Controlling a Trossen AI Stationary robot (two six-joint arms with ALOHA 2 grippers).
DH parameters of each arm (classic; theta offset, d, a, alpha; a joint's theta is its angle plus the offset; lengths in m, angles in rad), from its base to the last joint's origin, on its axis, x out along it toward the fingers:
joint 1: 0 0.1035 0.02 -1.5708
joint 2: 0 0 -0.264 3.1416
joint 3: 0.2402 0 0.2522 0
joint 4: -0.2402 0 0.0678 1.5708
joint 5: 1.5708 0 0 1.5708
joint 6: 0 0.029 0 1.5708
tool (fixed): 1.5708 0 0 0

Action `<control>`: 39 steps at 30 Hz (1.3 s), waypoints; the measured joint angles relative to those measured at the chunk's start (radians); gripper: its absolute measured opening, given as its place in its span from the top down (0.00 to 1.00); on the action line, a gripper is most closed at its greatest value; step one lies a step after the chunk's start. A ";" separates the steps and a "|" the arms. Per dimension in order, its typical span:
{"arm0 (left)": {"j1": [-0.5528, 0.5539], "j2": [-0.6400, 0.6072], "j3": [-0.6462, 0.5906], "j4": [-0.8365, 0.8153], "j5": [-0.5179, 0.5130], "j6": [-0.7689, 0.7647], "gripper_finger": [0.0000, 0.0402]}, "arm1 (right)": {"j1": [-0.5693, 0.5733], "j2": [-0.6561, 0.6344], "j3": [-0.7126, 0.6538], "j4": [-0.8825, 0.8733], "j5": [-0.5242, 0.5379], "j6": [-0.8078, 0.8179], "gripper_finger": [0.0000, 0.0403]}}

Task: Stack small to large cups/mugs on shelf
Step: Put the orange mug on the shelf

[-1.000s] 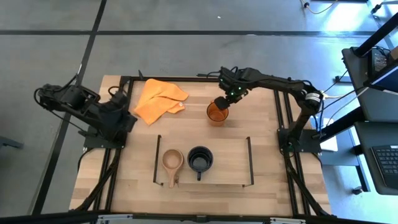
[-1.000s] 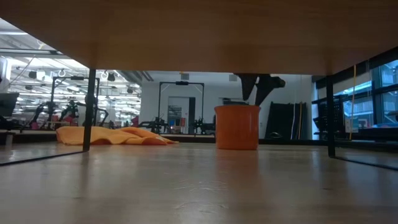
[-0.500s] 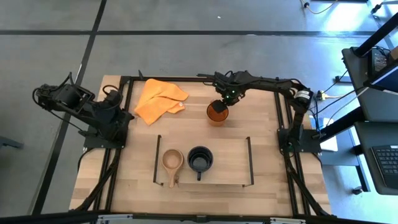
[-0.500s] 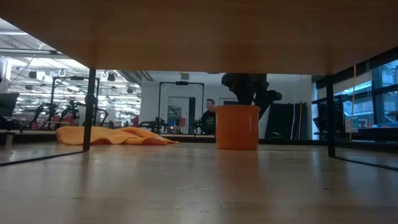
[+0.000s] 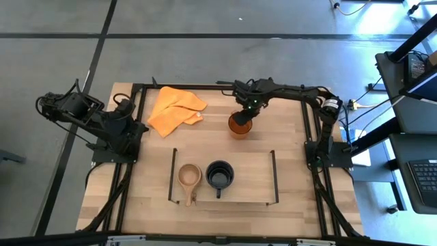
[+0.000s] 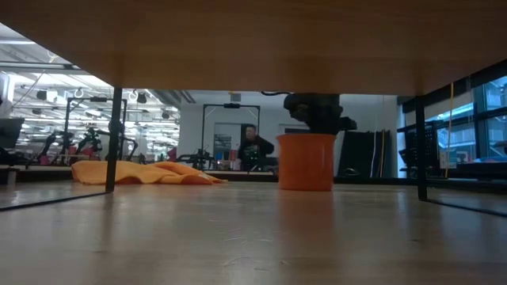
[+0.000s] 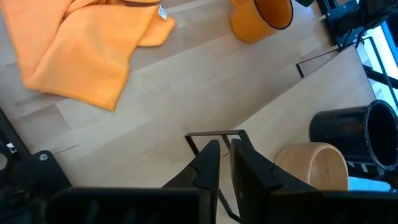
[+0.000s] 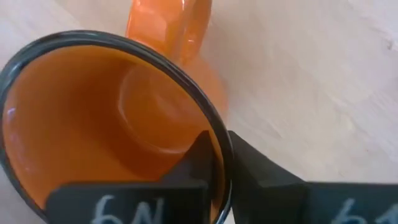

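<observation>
Near the upper middle of the high view, the orange mug [image 5: 240, 125] stands upright on the desk [image 5: 293, 205], and the right end effector [image 5: 248, 111] sits at its rim on the upper right side. From the right wrist, the two dark fingers [image 8: 200, 163] straddle the mug's dark rim, one inside the bowl and one outside, pinched narrow on the wall; the handle shows on the far side of the cup from them. Seen level from the low view, the mug [image 6: 306, 161] rests flat on the wood with the end effector [image 6: 315, 119] directly over its mouth. Below it in the high view, the shelf [image 5: 252, 179] holds the wooden cup [image 5: 189, 175] at left and the black mug [image 5: 220, 174] just beside it at centre, the two close but not clearly touching. An orange cloth [image 5: 173, 109] lies crumpled at upper left of the desk, well apart from the orange mug. At far left, the left end effector [image 5: 134, 130] waits above the desk, its fingers [image 7: 208, 163] nearly together and gripping nothing. Beyond the desk a person [image 6: 252, 147] shows in the low view.
</observation>
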State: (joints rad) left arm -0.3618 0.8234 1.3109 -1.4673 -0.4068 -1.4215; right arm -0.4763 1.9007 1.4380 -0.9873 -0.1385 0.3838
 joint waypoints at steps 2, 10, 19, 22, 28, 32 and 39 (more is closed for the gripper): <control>0.000 0.000 0.000 0.000 0.000 -0.010 0.92 | -0.001 0.000 0.011 -0.026 -0.012 -0.023 0.94; 0.000 0.001 0.000 0.000 -0.002 -0.012 0.92 | -0.027 -0.025 0.170 -0.215 -0.004 -0.117 0.94; 0.000 0.002 0.000 0.000 -0.011 0.015 0.92 | -0.068 -0.088 0.473 -0.493 -0.042 -0.225 0.94; 0.000 0.002 0.000 0.000 -0.012 0.019 0.92 | -0.066 -0.094 0.583 -0.595 -0.036 -0.314 0.94; 0.000 0.002 -0.001 -0.001 -0.025 0.045 0.92 | -0.032 -0.175 0.618 -0.588 -0.168 -0.411 0.92; 0.000 0.002 -0.001 -0.002 -0.030 0.045 0.92 | 0.002 -0.222 0.591 -0.588 -0.164 -0.419 0.92; 0.000 0.002 -0.001 -0.005 -0.031 0.046 0.92 | 0.106 -0.297 0.582 -0.586 -0.177 -0.383 0.94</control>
State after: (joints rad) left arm -0.3622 0.8253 1.3102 -1.4719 -0.4377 -1.3754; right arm -0.3705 1.6035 2.0201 -1.5734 -0.3153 0.0011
